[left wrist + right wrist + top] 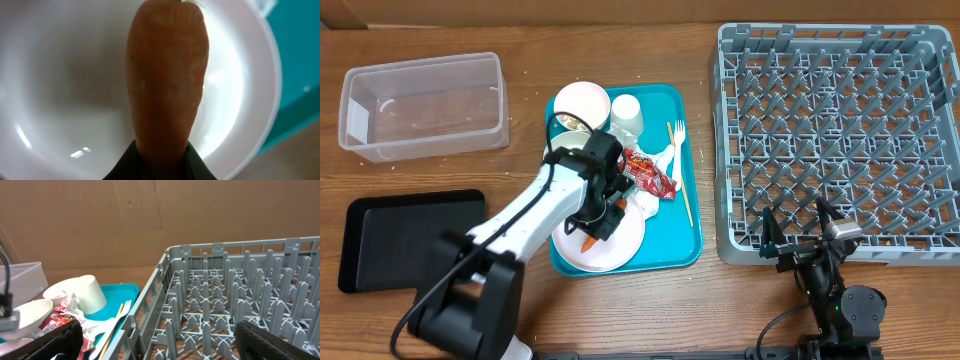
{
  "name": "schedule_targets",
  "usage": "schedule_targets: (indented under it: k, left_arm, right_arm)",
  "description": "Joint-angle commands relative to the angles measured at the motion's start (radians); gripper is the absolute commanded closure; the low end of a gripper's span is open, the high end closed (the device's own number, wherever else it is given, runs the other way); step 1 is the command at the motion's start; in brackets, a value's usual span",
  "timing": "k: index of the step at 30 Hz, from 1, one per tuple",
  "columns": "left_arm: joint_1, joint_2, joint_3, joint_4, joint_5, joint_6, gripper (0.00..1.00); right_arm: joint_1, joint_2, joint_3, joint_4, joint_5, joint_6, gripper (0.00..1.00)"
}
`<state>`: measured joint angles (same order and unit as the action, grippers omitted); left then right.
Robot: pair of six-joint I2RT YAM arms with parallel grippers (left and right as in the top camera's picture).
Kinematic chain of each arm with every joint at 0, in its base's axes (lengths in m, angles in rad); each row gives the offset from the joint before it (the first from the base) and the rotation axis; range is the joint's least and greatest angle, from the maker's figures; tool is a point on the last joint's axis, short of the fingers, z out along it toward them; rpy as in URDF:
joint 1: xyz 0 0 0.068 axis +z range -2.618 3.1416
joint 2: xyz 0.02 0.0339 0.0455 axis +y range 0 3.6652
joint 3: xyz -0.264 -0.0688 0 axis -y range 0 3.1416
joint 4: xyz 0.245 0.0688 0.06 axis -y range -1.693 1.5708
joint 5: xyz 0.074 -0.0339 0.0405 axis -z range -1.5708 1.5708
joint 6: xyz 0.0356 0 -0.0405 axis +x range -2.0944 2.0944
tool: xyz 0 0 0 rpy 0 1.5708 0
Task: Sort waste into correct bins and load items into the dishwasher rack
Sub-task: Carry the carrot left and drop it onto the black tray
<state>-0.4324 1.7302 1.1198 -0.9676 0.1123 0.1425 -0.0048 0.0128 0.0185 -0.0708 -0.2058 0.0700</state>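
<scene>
Wooden worktop (620, 310): left hand (604, 216) pinches the carrot (167, 85) near its tapered end over the plate (55, 95); I fear it swivels loose. Right hand (798, 232) wide.

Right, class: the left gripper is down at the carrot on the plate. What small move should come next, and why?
Probably a short straight lift. The fingers of the left gripper sit against both sides of the carrot, which lies over the white plate, so raising it would clear the rim before any carry.
</scene>
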Motion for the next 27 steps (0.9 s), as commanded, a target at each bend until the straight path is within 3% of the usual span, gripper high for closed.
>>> schedule_targets:
  k: [1,5,11,18,22,27]
  left_arm:
    - [0.006,-0.131,0.080,-0.034,0.035,-0.065,0.96]
    - [0.067,-0.265,0.119,-0.071,-0.034,-0.182,0.96]
    - [0.292,-0.448,0.123,-0.118,-0.233,-0.494,0.96]
    - [0.711,-0.500,0.109,-0.146,-0.240,-0.733,0.96]
    - [0.917,-0.474,0.053,-0.142,-0.173,-0.878,0.96]
    - [1.070,-0.433,-0.050,-0.037,-0.172,-0.987,0.96]
  right_arm:
    - [0.005,-0.010,-0.010,0.006,0.003,-0.007,0.00]
    - [0.005,-0.010,-0.010,0.006,0.003,-0.007,0.00]
    - [0.005,-0.010,-0.010,0.006,0.003,-0.007,0.00]
    - [0.005,-0.010,-0.010,0.006,0.003,-0.007,0.00]
    - [0.005,-0.010,-0.010,0.006,0.003,-0.007,0.00]
    - [0.005,-0.010,-0.010,0.006,0.003,-0.007,0.00]
